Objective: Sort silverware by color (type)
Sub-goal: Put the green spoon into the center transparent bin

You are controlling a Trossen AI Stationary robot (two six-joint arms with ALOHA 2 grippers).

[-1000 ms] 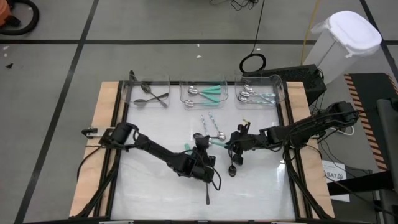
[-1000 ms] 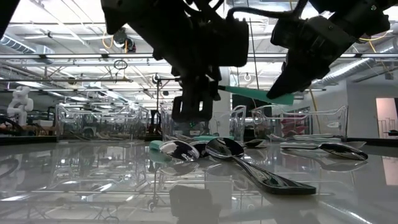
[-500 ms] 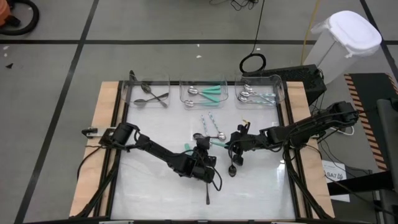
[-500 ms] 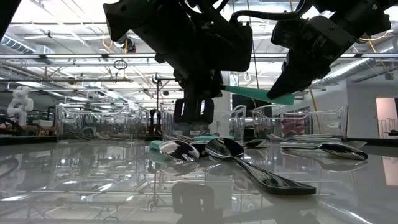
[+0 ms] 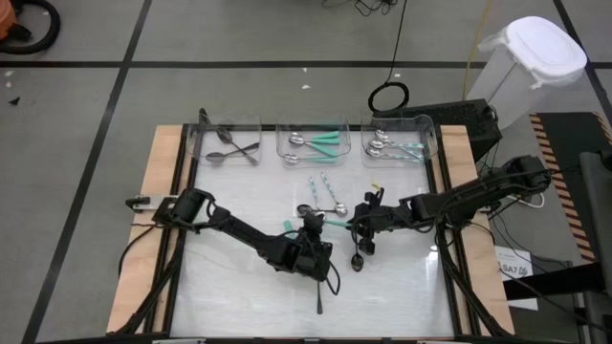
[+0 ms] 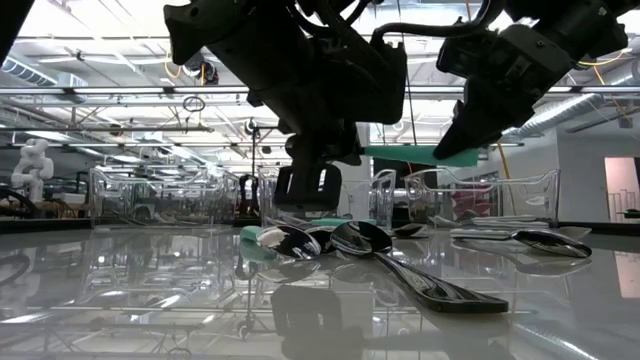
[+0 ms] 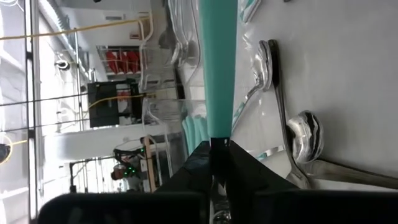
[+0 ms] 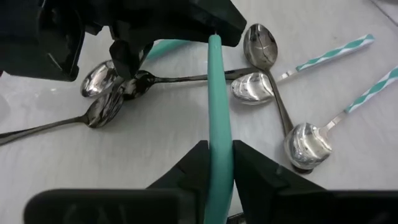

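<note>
Two grippers, one teal-handled spoon (image 8: 219, 112)

Left gripper (image 5: 313, 227) closed from open onto the solid teal-green flat utensil handle (image 8: 219, 118), right gripper's (image 5: 360, 224) grip on it slightly loosened

We can read little text anywhere; a small white label (image 5: 513, 269) sits beside the table's (image 5: 239, 296) right edge, its print beginning "SA7".

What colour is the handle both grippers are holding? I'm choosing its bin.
Solid teal-green handle, clearest in the right wrist view.
</note>
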